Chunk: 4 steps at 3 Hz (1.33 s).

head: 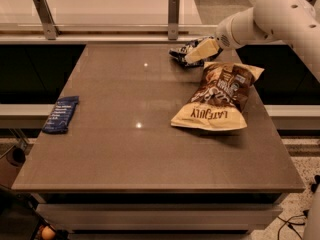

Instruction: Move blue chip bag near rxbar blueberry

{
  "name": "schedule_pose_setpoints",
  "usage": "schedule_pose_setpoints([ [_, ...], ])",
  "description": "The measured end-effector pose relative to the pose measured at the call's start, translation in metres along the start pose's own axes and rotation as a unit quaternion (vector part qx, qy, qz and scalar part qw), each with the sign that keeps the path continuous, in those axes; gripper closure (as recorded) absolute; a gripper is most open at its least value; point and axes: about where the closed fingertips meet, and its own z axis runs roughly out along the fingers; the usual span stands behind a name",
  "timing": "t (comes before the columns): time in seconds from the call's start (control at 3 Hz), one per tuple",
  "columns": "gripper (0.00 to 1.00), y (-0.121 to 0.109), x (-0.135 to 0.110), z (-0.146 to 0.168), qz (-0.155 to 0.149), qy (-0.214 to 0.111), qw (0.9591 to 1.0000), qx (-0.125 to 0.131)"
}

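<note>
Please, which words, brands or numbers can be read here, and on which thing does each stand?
"LATE JULY": on the tan chip bag, upside down.
On the blue chip bag: white markings, too blurred to read.
On the rxbar blueberry: white lines, too small to read.
On the pincer, at the blue chip bag: no text.

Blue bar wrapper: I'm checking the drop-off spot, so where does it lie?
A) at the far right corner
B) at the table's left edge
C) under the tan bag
B: the blue bar wrapper lies at the table's left edge, while the gripper is at the small blue bag on the far side.
</note>
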Motion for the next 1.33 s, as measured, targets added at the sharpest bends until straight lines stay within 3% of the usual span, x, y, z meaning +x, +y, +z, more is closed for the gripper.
schedule_pose_setpoints([
  [0.33,0.0,-0.017,0.03,0.015,0.028,0.014,0.9995,0.008],
  [1.33,0.0,-0.034,0.017,0.035,0.011,0.029,0.9995,0.001],
])
